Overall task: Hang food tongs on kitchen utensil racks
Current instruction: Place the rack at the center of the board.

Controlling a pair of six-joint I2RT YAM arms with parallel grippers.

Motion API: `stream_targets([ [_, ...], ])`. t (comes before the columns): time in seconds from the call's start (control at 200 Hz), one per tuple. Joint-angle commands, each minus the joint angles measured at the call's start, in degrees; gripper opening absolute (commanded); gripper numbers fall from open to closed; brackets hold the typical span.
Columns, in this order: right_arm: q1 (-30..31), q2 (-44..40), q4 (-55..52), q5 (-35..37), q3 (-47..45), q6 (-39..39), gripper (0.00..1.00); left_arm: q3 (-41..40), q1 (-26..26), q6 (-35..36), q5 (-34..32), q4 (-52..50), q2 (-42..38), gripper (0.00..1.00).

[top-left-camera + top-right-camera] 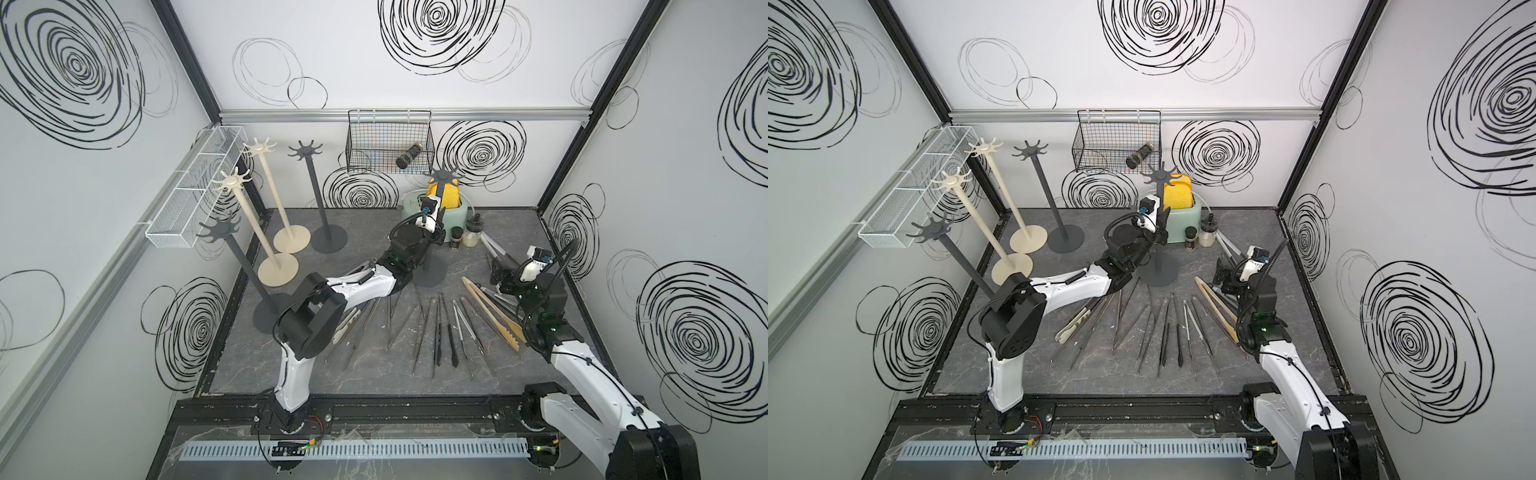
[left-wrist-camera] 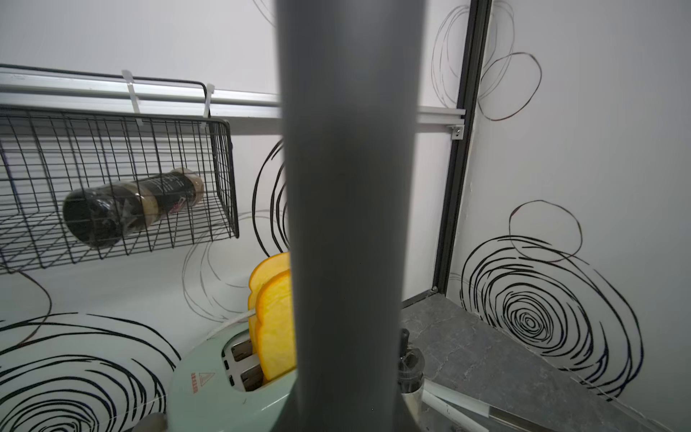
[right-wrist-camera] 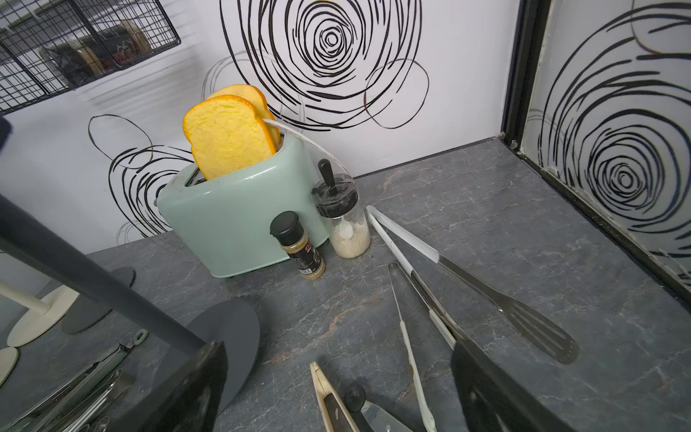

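You're getting bright, even light, soft shadows; the rack pole (image 2: 344, 209) is blurring close up, wrist-view edges bowing

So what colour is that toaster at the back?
Pale mint green toaster, clearest in the right wrist view.

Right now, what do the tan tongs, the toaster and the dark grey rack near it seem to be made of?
The tan tongs: probably wood or bamboo, matt; pale colour, flat arms. The toaster: mint green shell, smooth and glossy with soft highlights; painted metal or plastic, unclear. The dark grey rack: likely coated metal or plastic, matt; uniform, no shine.
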Motion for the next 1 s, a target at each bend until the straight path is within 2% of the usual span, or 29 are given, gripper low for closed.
stream_targets([
  [0.0, -0.08, -0.74, 0.75, 0.3, -0.47, 0.88, 0.96, 6.43, -0.1, 0.02, -0.8, 9.95, 0.76, 0.0],
  [0.425, -0.31, 0.98, 0.97, -0.02, -0.53, 1.85, 0.96, 19.68, -0.14, -0.63, -0.75, 7.28, 11.16, 0.0],
  [0.655, -0.95, 2.45, 1.47, -0.76, -0.44, 2.46, 0.96, 20.9, 0.51, 1.79, -0.55, 7.13, 11.56, 0.0],
  [0.826, -0.93, 3.52, 1.7, -1.42, -0.43, 2.91, 0.96, 22.6, 2.78, -1.87, 0.78, 7.44, 13.96, 0.0],
  [0.996, -1.05, 4.05, 1.98, -1.42, -0.39, 2.9, 0.96, 24.22, 3.04, -2.11, 1.09, 7.1, 16.0, 0.0],
])
